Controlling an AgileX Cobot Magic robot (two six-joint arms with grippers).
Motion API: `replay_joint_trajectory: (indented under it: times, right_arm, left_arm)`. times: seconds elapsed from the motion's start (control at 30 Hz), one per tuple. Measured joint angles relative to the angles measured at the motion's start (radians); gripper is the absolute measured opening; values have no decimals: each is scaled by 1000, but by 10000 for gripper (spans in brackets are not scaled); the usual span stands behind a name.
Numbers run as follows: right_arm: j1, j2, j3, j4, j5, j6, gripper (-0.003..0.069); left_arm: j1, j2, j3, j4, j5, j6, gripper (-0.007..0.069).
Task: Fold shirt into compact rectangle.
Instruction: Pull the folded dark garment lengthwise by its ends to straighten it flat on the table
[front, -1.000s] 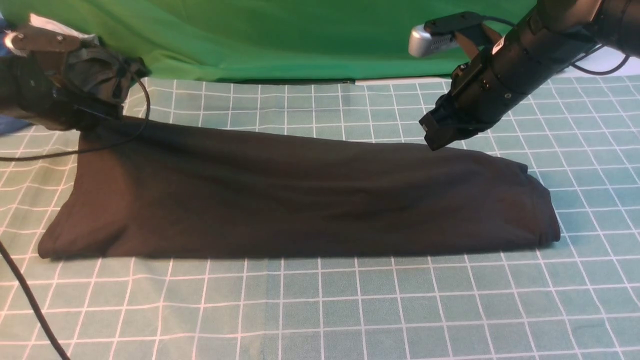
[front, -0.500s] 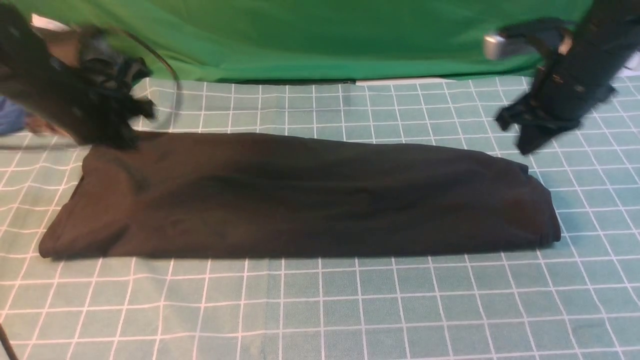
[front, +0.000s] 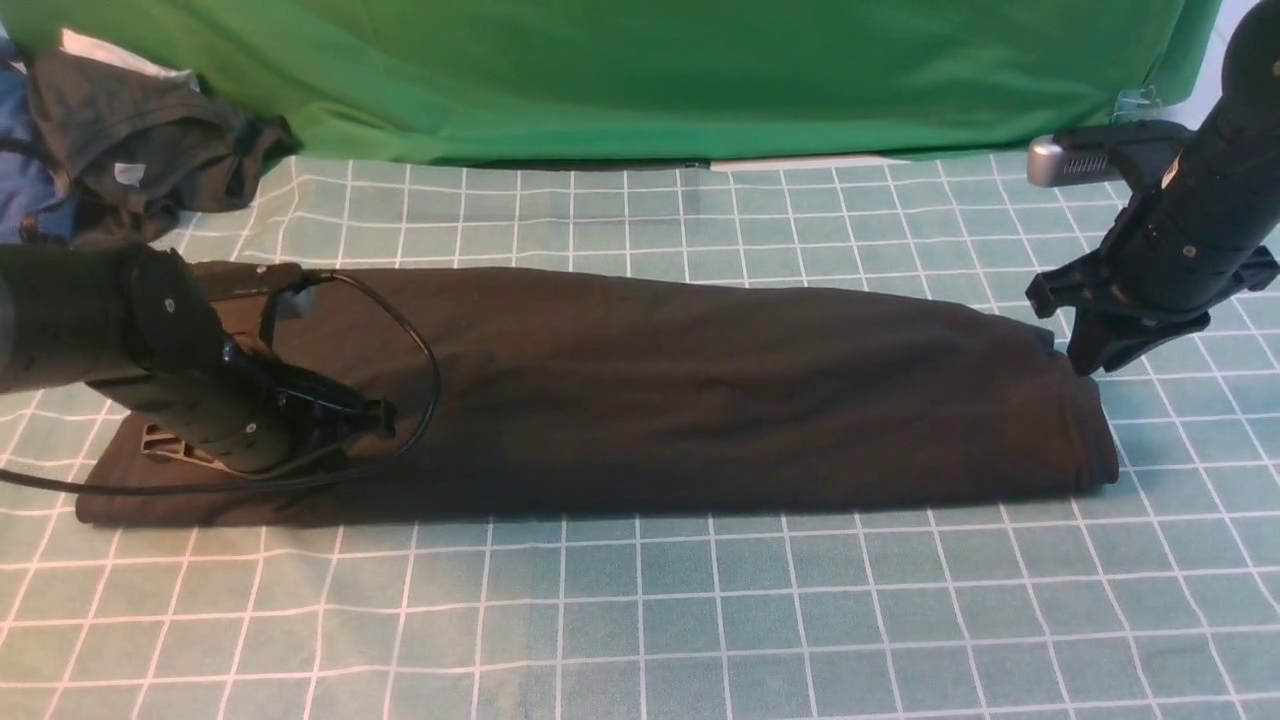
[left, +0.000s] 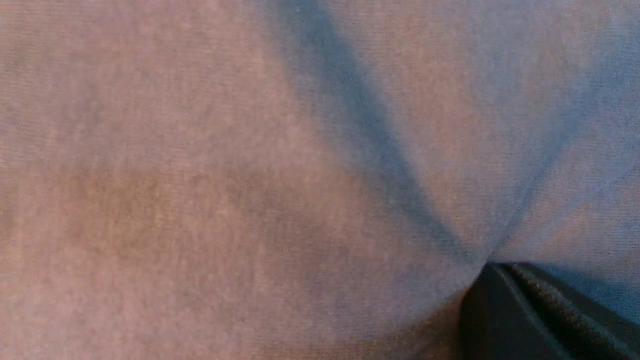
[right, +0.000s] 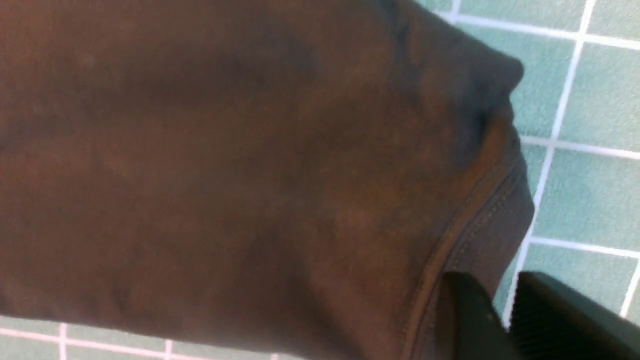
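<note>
From the front, the light is bright and even and falls from above, so the black shirt casts only a thin, soft shadow along its near edge onto the checked cloth, and everything is sharp. My left wrist camera sits so close that the fabric washes out to a grainy pinkish grey (two bluish crease shadows cross it). My right wrist view turns it muddy brown, with my fingers blurred.

Drops the left gripper from 10 o'clock onto the 9 o'clock end of the shirt, jaws shut, tip pressing cloth. Lays the raised 10 o'clock corner flat. Swings the right gripper from the far edge to 3 o'clock, jaws parted.
</note>
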Motion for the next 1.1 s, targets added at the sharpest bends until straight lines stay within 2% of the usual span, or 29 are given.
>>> replay_joint_trajectory:
  times: [0.13,0.2,0.27,0.37,0.6,0.7,0.77,0.87,0.97,1.03,1.1]
  right_arm:
    - [0,0,1,0,-1,4,349]
    - [0,0,1,0,-21,17,501]
    - [0,1,1,0,-42,22,591]
    - [0,22,1,-10,-72,28,647]
    - [0,135,1,-43,-110,75,657]
    - [0,164,1,-40,-114,77,628]
    - [0,165,0,-37,-114,76,566]
    - [1,167,0,-22,-114,42,391]
    - [2,167,0,-12,-104,4,148]
    - [2,167,-4,-12,-94,-26,80]
    - [-5,167,-15,-22,-67,-51,71]
  left_arm:
    - [-1,-30,-2,21,18,-5,0]
    - [1,-82,-6,32,40,-5,0]
    - [1,-146,-11,34,58,-3,0]
    - [1,-255,-12,34,117,-3,0]
    - [1,-480,-12,-2,284,3,0]
    - [1,-551,-12,-31,314,14,0]
    - [1,-607,-12,-58,341,34,0]
    - [1,-669,-12,-104,382,55,0]
    - [1,-718,-12,-131,399,63,0]
    - [1,-747,-12,-138,403,64,0]
    - [1,-772,-12,-140,408,67,0]
